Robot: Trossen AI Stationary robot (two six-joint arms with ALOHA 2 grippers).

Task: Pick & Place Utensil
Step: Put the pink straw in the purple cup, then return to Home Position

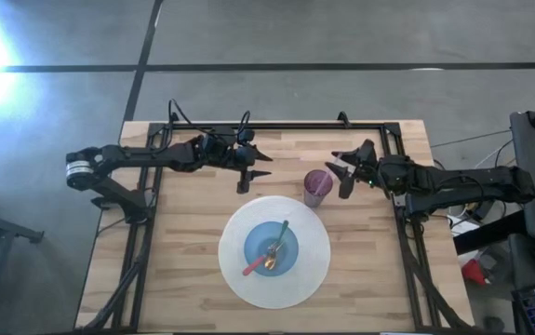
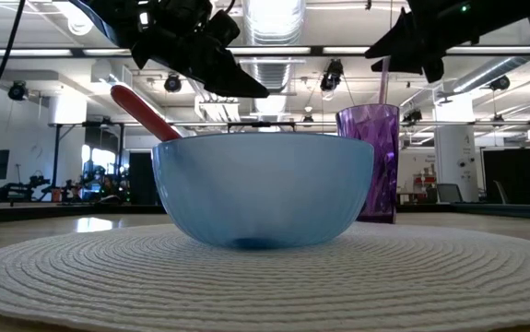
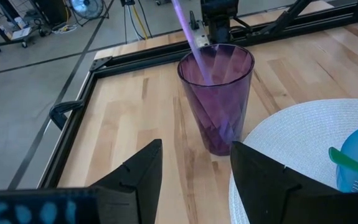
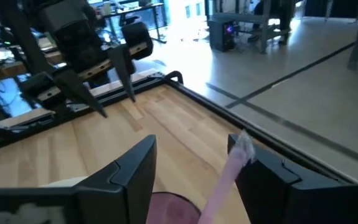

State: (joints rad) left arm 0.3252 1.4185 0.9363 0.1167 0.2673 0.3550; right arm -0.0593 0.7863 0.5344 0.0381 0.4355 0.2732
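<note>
A: Right end effector [image 1: 345,173] hovers over the purple cup [image 1: 317,187] from above, fingers spread, gripping nothing; left end effector [image 1: 257,166] waits, parted.

B: Low down, the purple utensil [image 2: 382,81] stands in the cup. At the right wrist, its top sits between the fingers, seemingly untouched.

A: Probably light, stiff, slippery plastic; pinch near the top.

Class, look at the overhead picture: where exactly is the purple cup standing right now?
In the high view the purple cup stands upright on the wooden table, just beyond the round white placemat, right of centre, with the open right gripper beside it.
</note>
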